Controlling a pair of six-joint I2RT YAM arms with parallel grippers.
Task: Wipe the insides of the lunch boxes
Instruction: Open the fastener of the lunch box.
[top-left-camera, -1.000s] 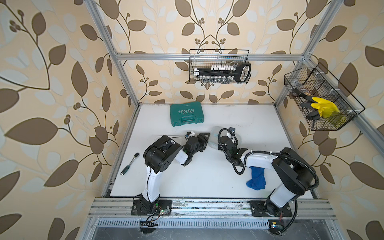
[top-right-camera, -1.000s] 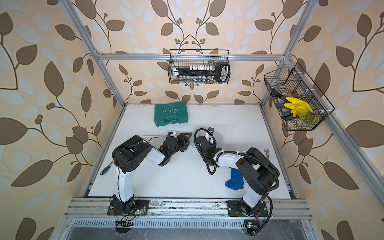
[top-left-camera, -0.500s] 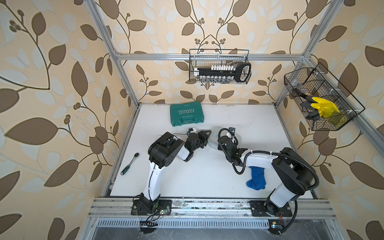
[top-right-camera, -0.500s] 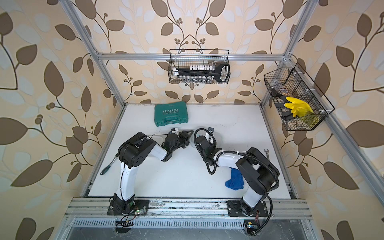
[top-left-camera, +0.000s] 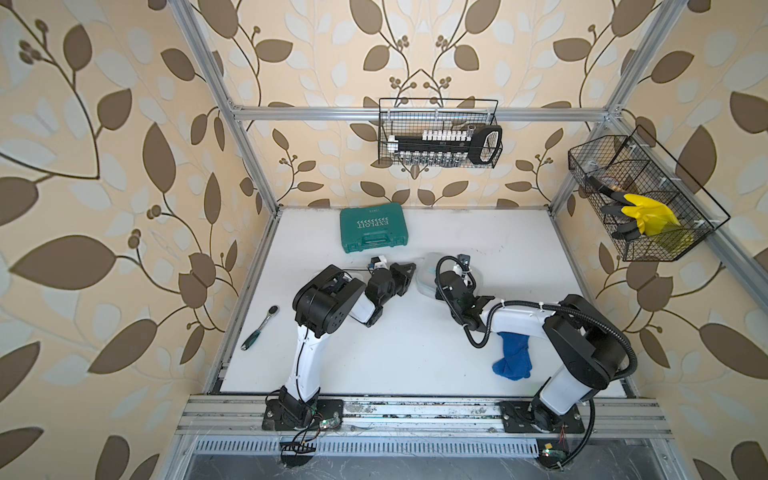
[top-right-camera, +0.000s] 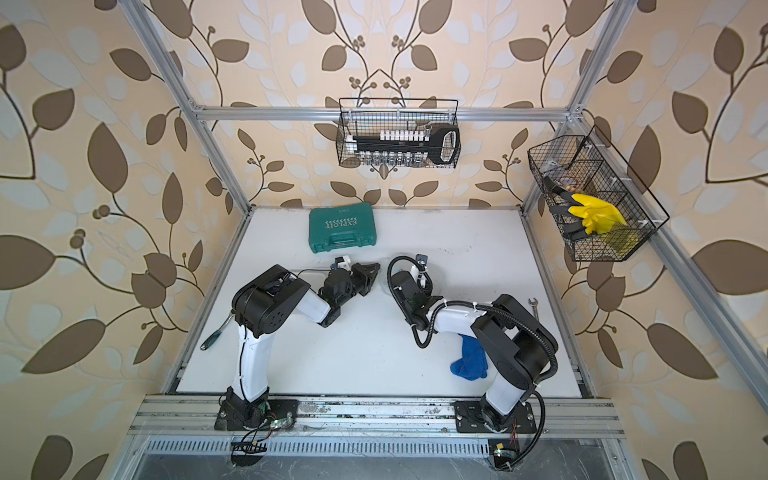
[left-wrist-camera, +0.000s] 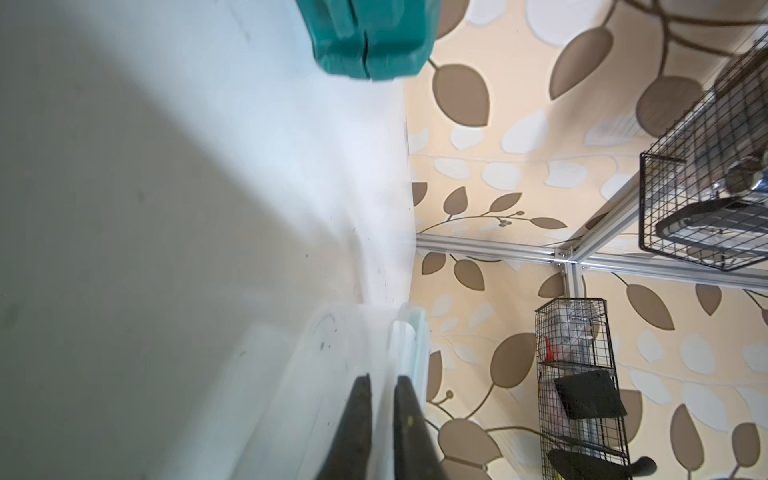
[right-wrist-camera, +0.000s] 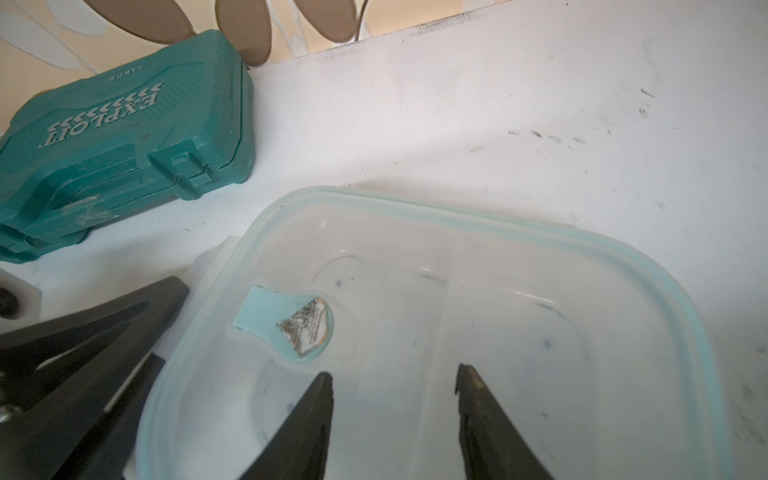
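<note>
One lunch box (top-left-camera: 427, 274) stands mid-table, a clear tub with its flat lid (right-wrist-camera: 519, 307) on, the lid edged by a pale green seal. My left gripper (top-left-camera: 410, 271) reaches it from the left. In the left wrist view that gripper (left-wrist-camera: 384, 399) is shut on a thin clear flap at the lid's edge. My right gripper (right-wrist-camera: 395, 376) hangs open just above the lid, its fingers (right-wrist-camera: 473, 415) spread over the middle. The right wrist hides most of the box in both top views.
A teal tool case (top-left-camera: 372, 229) lies behind the box near the back wall. A blue cloth (top-left-camera: 513, 357) sits under the right arm. A ratchet (top-left-camera: 260, 327) lies at the left edge and a spanner (top-right-camera: 534, 307) at the right. Wire baskets (top-left-camera: 440, 137) hang on the walls.
My left gripper has shifted only slightly at the lunch box and its jaws have closed on the lid's flap. The right gripper has stayed over the lid.
</note>
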